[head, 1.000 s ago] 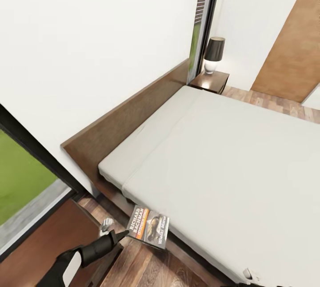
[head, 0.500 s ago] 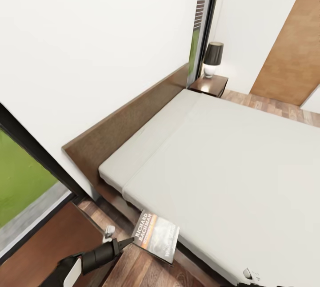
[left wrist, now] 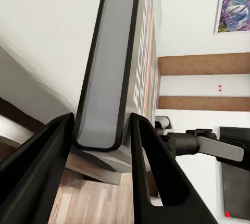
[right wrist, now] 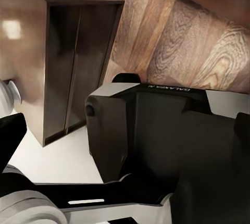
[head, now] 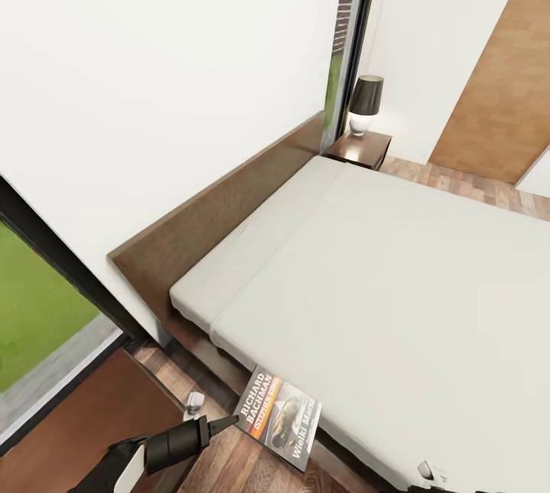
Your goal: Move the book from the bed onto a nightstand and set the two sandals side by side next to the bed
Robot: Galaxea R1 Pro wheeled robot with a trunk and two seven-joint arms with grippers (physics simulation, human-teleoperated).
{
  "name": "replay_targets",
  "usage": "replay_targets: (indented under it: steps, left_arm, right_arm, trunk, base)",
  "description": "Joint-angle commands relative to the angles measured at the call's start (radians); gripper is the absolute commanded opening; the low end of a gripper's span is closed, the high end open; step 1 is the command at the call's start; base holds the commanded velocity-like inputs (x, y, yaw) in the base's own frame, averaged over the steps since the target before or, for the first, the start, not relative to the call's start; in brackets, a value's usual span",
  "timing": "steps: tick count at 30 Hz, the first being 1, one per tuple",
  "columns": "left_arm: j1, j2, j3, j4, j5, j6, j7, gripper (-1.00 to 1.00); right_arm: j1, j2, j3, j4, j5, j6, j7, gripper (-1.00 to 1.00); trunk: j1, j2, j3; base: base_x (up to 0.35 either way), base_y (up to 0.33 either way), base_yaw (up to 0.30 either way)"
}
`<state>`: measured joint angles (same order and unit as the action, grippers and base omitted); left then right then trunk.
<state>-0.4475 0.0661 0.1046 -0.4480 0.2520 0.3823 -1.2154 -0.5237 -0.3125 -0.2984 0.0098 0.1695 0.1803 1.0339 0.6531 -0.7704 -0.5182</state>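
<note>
The book (head: 280,418), with its dark and orange cover and white lettering, hangs over the wood floor just off the bed's near corner. My left gripper (head: 231,423) is shut on its edge. In the left wrist view, the book's grey page edge (left wrist: 112,52) stands clamped between both dark fingers of the left gripper (left wrist: 101,125). The bed (head: 397,279) has a pale mattress and a brown headboard (head: 221,210). One nightstand (head: 360,147) stands at the bed's far side. The dark brown top of another nightstand (head: 84,416) lies at my lower left. The sandals are out of view.
A black-shaded lamp (head: 367,102) sits on the far nightstand. A black-framed window (head: 46,294) reaches the floor beside the near nightstand. White walls stand behind the headboard. Wood floor (head: 473,183) runs past the far side. The right wrist view shows a dark cabinet (right wrist: 62,52) and floor planks (right wrist: 198,41).
My left gripper has carried the book down and to the right along the bed's near edge, turning its cover more toward me. The view shifted slightly at first.
</note>
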Motion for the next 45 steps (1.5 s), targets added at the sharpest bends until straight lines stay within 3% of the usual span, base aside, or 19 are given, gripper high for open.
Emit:
replay_targets:
  steps: [1, 9, 33, 45]
  left_arm:
    - [0.0, 0.0, 0.001, 0.0, 0.003, 0.01, -0.003, -1.0]
    - [0.0, 0.0, 0.001, 0.0, 0.003, 0.01, -0.003, -1.0]
    - [0.0, 0.0, 0.001, 0.03, 0.003, 0.008, 0.001, -1.0]
    - [0.0, 0.001, 0.001, 0.065, 0.003, -0.035, 0.001, -1.0]
  right_arm:
    - [-0.001, -0.001, -0.009, 0.001, 0.007, 0.007, 0.004, 1.0]
    - [-0.001, 0.0, -0.009, 0.001, 0.007, 0.007, 0.003, 1.0]
    - [-0.001, -0.002, -0.009, 0.001, 0.007, 0.007, 0.003, 1.0]
    - [-0.001, 0.0, -0.008, 0.001, 0.008, 0.007, 0.003, 1.0]
  trunk:
    - [0.0, -0.001, -0.001]
    - [0.0, -0.001, 0.001]
    - [0.0, -0.001, 0.039]
    - [0.0, -0.001, 0.058]
  base:
    - [0.0, 0.0, 0.0]
    - [0.0, 0.0, 0.0]
    - [0.0, 0.0, -0.005]
    - [0.0, 0.0, -0.035]
